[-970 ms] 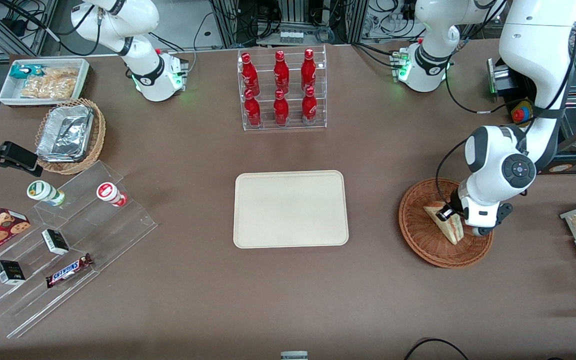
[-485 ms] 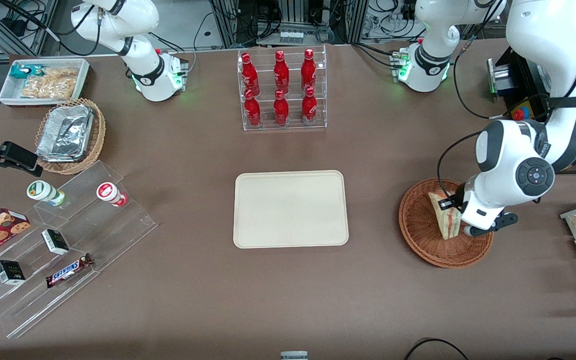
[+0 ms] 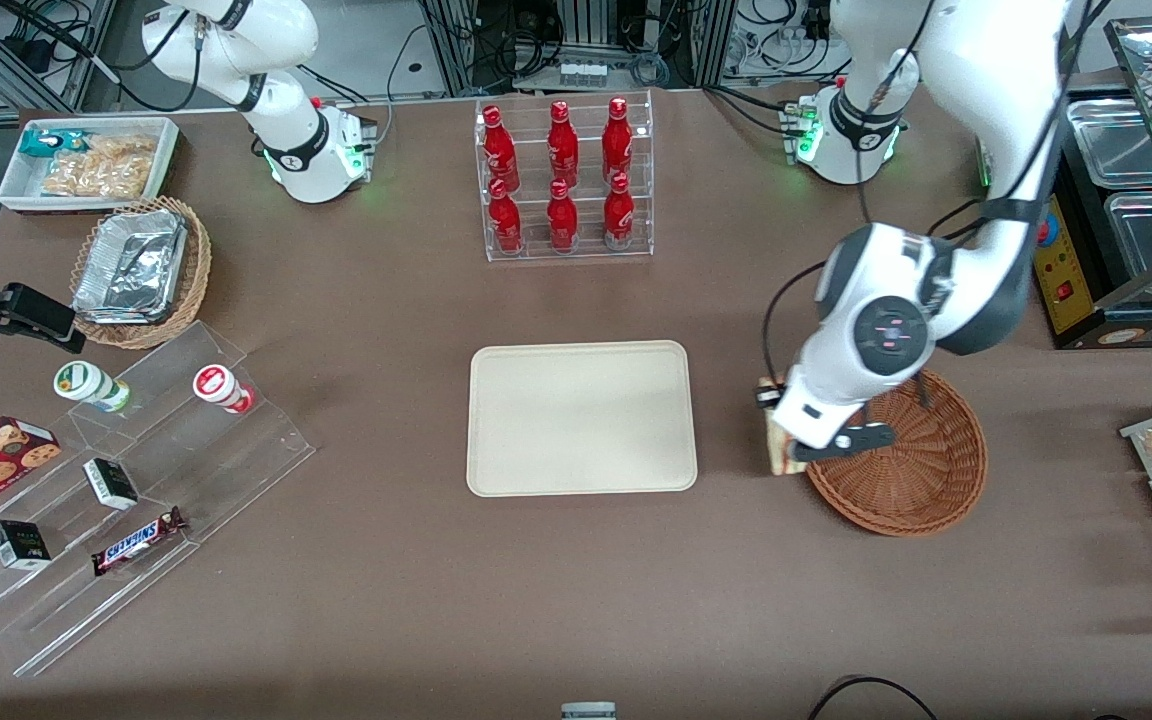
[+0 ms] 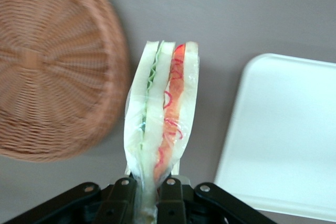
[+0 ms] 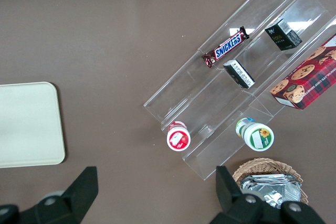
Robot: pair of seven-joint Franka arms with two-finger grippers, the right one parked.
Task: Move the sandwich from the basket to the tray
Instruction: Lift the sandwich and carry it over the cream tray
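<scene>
The left arm bends downward, its gripper point(image 4: 148, 195) pinching the triangular white-bread sandwich point(image 4: 160, 129) upright, above bare table. It hangs between the round reddish-brown wicker basket point(image 3: 921, 480) and the flat cream rectangular tray point(image 3: 581, 417), clear of both rims.

A second ago the gripper point(image 3: 774, 428) was down inside the basket point(image 3: 921, 480), still open around the sandwich point(image 3: 776, 452), which lay on the weave. Half a second ago the sandwich had been tipped up on edge, still over the basket floor. Now the arm has swung toward the tray point(image 3: 581, 418) and carried the sandwich out: it hangs in the air between basket and tray, just beside the basket's rim, and the basket is bare. In the wrist view the fingers point(image 4: 125, 192) pinch the sandwich point(image 4: 161, 129) at its lower end, cut edge facing the camera; it seems clear of the table, though height is hard to judge.
</scene>
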